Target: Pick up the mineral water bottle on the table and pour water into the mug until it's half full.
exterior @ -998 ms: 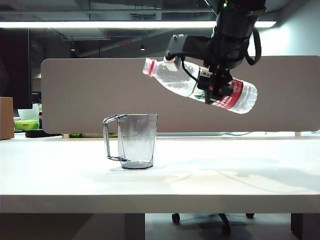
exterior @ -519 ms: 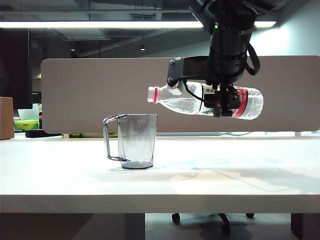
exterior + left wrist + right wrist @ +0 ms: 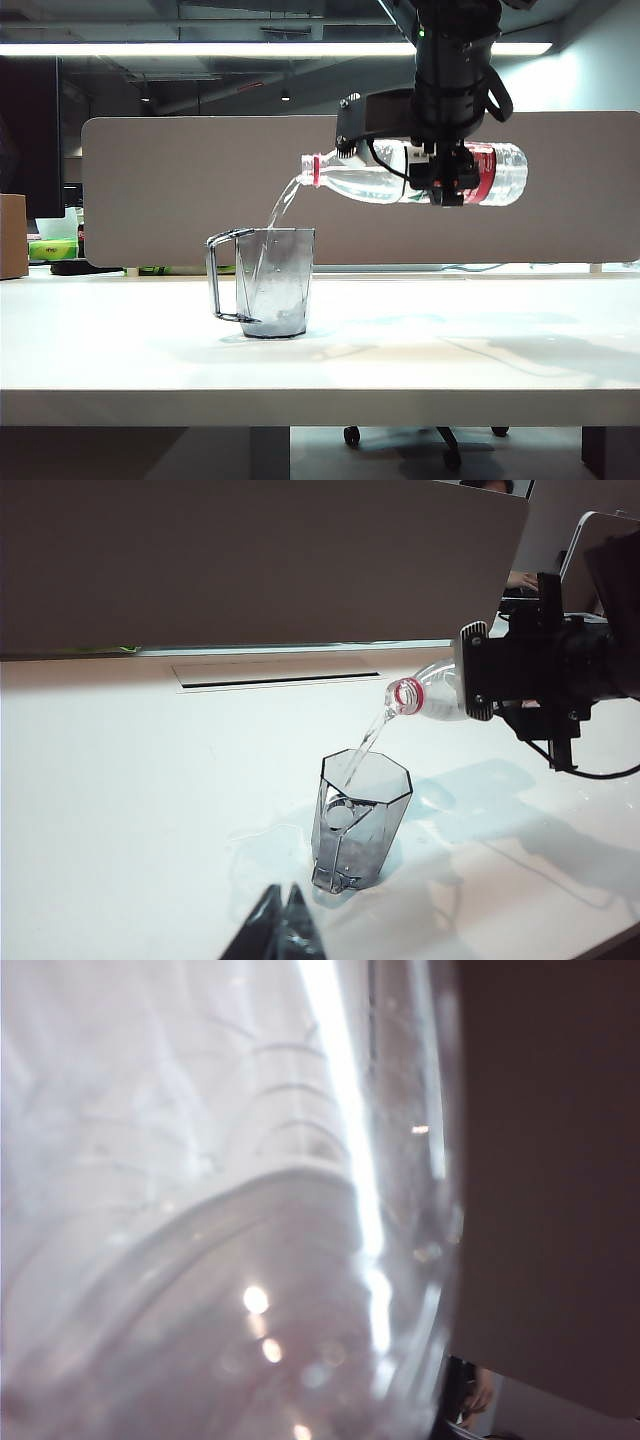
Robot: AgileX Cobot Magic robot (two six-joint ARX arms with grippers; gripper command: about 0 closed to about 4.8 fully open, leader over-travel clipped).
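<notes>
My right gripper is shut on the mineral water bottle, holding it almost level above the table, with the red-ringed neck over the mug. A thin stream of water runs from the bottle mouth into the clear faceted mug, whose handle points left in the exterior view. The bottle wall fills the right wrist view and hides the fingers. My left gripper hangs shut well away from the mug, with nothing in it.
A grey partition panel stands along the table's far edge. A cardboard box and a green item sit at the far left. A cable slot lies in the tabletop behind the mug.
The right gripper has rolled the bottle from neck-up to about level and lowered its neck toward the mug. Water now streams into the mug. The mug has stayed put.
</notes>
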